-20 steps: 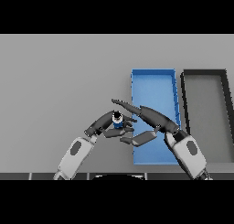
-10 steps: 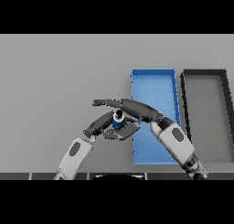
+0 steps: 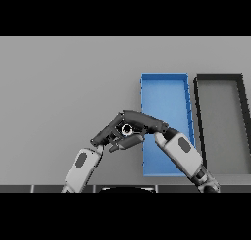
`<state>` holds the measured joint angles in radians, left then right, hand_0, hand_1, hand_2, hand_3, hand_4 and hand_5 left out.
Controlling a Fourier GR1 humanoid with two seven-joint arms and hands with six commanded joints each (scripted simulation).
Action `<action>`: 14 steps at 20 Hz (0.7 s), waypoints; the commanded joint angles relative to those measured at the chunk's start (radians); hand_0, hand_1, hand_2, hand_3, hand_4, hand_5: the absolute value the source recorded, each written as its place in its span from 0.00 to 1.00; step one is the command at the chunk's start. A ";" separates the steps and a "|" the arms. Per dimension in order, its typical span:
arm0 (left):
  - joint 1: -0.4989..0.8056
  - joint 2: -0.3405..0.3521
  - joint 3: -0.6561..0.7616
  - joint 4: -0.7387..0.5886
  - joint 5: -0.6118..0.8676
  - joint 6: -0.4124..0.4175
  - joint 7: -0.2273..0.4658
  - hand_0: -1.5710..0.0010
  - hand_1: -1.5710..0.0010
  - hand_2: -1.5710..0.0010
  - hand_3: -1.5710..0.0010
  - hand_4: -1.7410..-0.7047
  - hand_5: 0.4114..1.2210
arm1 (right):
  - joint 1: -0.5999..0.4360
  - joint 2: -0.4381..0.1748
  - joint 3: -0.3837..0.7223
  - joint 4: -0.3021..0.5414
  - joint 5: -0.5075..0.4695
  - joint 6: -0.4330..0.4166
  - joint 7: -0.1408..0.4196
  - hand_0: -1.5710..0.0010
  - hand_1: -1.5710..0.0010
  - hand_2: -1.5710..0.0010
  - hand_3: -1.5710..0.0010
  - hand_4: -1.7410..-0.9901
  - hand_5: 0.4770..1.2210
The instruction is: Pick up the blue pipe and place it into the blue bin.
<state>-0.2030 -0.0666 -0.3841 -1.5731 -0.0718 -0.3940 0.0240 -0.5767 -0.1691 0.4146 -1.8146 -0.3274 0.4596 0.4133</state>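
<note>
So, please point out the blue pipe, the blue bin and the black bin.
blue pipe (image 3: 126, 130): head view, its round open end.
blue bin (image 3: 164, 94): head view, bare floor.
black bin (image 3: 223, 121): head view, bare floor.

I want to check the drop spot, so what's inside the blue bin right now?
The blue bin shows only bare floor; the right hand and its arm cover its lower part.

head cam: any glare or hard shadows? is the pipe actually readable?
Head view: flat, even light, no glare, no hard shadows on the table. The pipe shows only as a small ring between the left hand and right hand; its colour is unreadable. Blue bin reads crisp.
</note>
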 commanded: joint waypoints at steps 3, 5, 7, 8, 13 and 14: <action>0.019 -0.005 0.008 -0.017 -0.012 -0.016 0.014 0.00 0.00 0.00 0.09 0.02 1.00 | 0.001 -0.020 0.022 0.000 0.039 -0.001 -0.062 0.06 0.06 0.06 0.11 0.06 0.80; 0.020 -0.007 0.018 -0.028 -0.023 -0.025 0.018 0.00 0.00 0.00 0.09 0.01 1.00 | -0.004 -0.019 0.026 0.006 0.057 -0.004 -0.109 0.04 0.04 0.04 0.07 0.04 0.87; 0.014 -0.016 0.022 -0.032 -0.037 -0.024 0.020 0.00 0.00 0.00 0.09 0.01 1.00 | 0.001 -0.005 0.026 0.006 0.059 -0.025 -0.135 0.02 0.02 0.02 0.04 0.03 0.92; 0.026 -0.012 0.023 -0.032 -0.045 -0.024 0.008 0.00 0.00 0.00 0.09 0.01 1.00 | 0.003 -0.002 0.023 0.008 0.060 -0.032 -0.124 0.02 0.02 0.02 0.04 0.02 0.93; 0.011 0.000 0.033 -0.023 -0.117 -0.043 -0.046 0.40 0.45 0.47 0.52 0.36 1.00 | 0.011 0.011 0.024 -0.021 0.098 -0.054 -0.090 0.01 0.01 0.01 0.01 0.01 0.98; 0.010 0.007 0.041 -0.021 -0.131 -0.067 -0.044 0.52 0.56 0.58 0.62 0.44 1.00 | 0.018 0.019 0.027 -0.022 0.102 -0.053 -0.074 0.01 0.01 0.00 0.01 0.01 0.98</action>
<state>-0.1927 -0.0587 -0.3429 -1.5935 -0.2079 -0.4636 -0.0175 -0.5590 -0.1501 0.4413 -1.8371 -0.2237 0.4099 0.3379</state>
